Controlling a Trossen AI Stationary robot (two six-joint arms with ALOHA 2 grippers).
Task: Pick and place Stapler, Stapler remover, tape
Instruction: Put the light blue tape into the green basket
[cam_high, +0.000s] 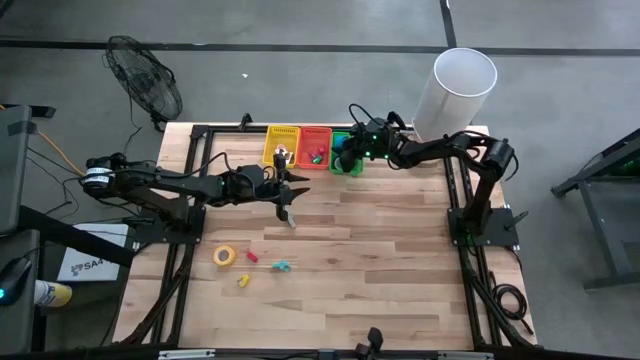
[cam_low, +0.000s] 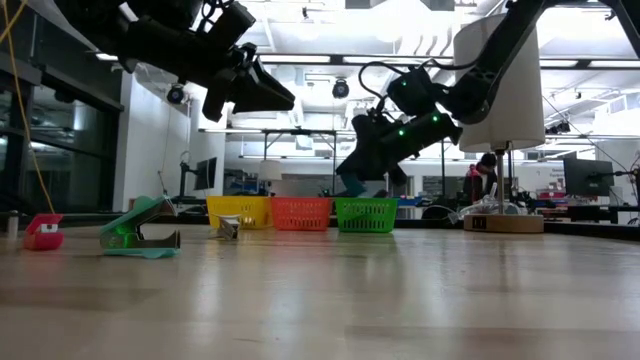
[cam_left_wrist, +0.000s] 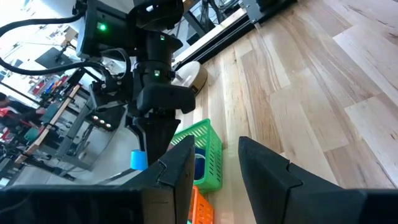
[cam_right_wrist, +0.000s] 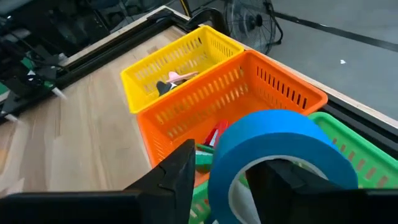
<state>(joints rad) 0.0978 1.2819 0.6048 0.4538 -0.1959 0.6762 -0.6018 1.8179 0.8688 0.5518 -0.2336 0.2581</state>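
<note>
My right gripper (cam_right_wrist: 224, 158) hangs over the green basket (cam_high: 347, 165) at the table's far edge, shut on a blue tape roll (cam_right_wrist: 280, 149). The left wrist view shows that roll (cam_left_wrist: 138, 160) above the green basket (cam_left_wrist: 205, 163). My left gripper (cam_high: 290, 210) is open and holds nothing, raised above the table's middle, near side of the yellow basket (cam_high: 281, 145). A yellow tape roll (cam_high: 225, 256) lies flat on the table. Beside it are a small pink item (cam_high: 251, 256), a teal staple remover (cam_high: 282, 266) and a small yellow item (cam_high: 243, 281). My right gripper holds the blue tape roll by its ring wall (cam_right_wrist: 222, 177). One finger (cam_right_wrist: 177, 177) is outside the ring and the other (cam_right_wrist: 280, 180) shows through the centre hole. The roll is lifted clear, above the green basket (cam_right_wrist: 357, 155).
Three baskets stand in a row at the far edge: yellow (cam_right_wrist: 180, 65), orange (cam_right_wrist: 233, 99), green. Pink and dark things lie in the yellow one, red and green things in the orange one. A white cylinder (cam_high: 455, 90) stands at the far right corner. The table's right half is bare wood.
</note>
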